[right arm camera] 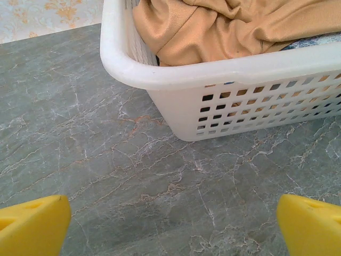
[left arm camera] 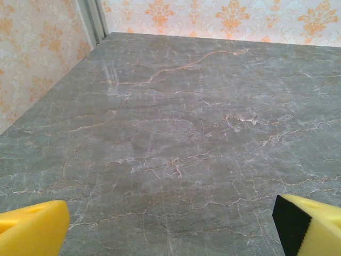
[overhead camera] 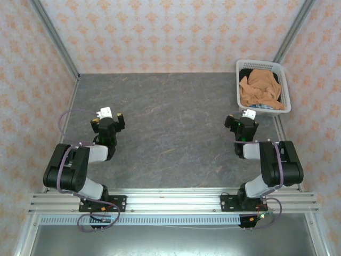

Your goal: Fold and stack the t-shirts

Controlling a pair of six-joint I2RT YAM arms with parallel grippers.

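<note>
Both claws are released, with nothing between their tips: the left claw (overhead camera: 112,116) hovers over the left part of the table, the right claw (overhead camera: 242,118) over the right part, just near of the basket. In each wrist view the left claw (left arm camera: 170,229) and the right claw (right arm camera: 170,226) show only as two yellow fingertips, cut off at the bottom corners and spread wide apart.

One orange-tan t-shirt (overhead camera: 259,88) lies crumpled in the basket at the far right of the table, heaped above the rim. From the right wrist the orange-tan t-shirt (right arm camera: 234,26) is cut off at the top edge, and its print cannot be made out. Dark cloth (overhead camera: 246,72) peeks out beneath it at the basket's far left corner. It is mostly buried, so whether it is one garment or more cannot be told. A small blue-grey patch (right arm camera: 314,41) shows by the rim, too little to identify.

One white slotted basket (overhead camera: 285,109) holds all of it; the near wall of the basket (right arm camera: 176,74) stands close before the right claw. The grey marbled table (overhead camera: 170,133) lies beneath both arms, with patterned orange walls (overhead camera: 170,32) around it.
</note>
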